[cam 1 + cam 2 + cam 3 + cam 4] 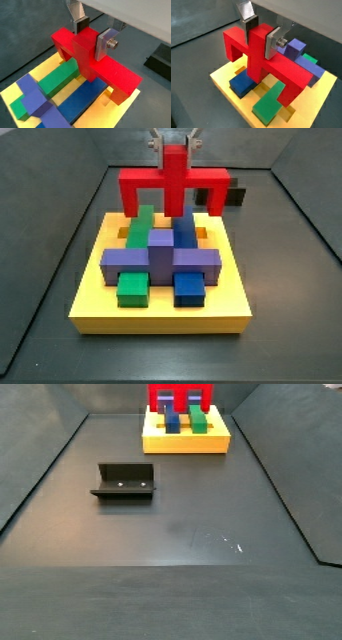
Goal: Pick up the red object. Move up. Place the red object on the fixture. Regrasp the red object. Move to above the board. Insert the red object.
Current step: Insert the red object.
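Observation:
My gripper (93,34) (261,34) is shut on the upright middle stem of the red object (100,67) (258,60), one silver finger (107,42) on each side. The red object (174,183) hangs over the far end of the yellow board (160,313) with its prongs pointing down. The prong tips are at or just above the yellow surface; I cannot tell whether they sit in slots. In a side view the gripper (175,143) comes down from above. The board (187,444) lies at the far end of the floor, and the black fixture (124,482) stands apart from it.
Green (57,80) and blue (87,97) blocks sit in the board right under the red piece. The purple block (160,258) crosses the board toward its near end. Part of the fixture (235,196) shows behind the red object. Dark walls enclose the floor.

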